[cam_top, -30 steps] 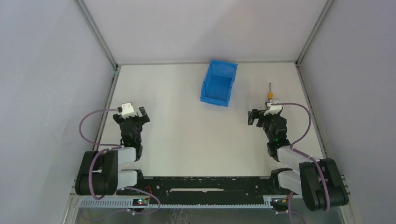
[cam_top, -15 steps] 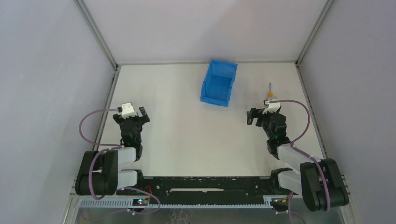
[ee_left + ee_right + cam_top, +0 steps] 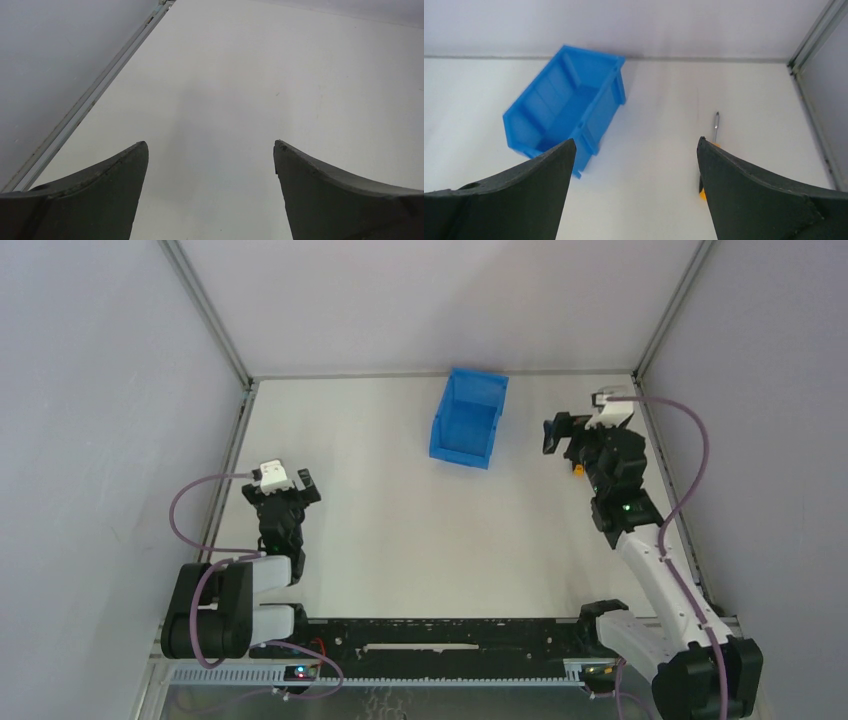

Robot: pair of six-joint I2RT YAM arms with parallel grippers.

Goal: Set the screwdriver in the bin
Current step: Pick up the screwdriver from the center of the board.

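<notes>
Near the screwdriver (image 3: 715,127), right fingers (image 3: 764,200) wide apart, left fingers (image 3: 90,200) apart, bin (image 3: 604,109) nearby

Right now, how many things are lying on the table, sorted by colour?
Blue: 1 (bin)
Orange: 1 (screwdriver, orange handle, silver shaft)
Total: 2

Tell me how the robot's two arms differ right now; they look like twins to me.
The left arm is folded close to its base, while the right arm is stretched far out toward the back. The left hand faces only the table; the right hand has the screwdriver and the blue bin in front of it. Both hands are open and hold nothing.
</notes>
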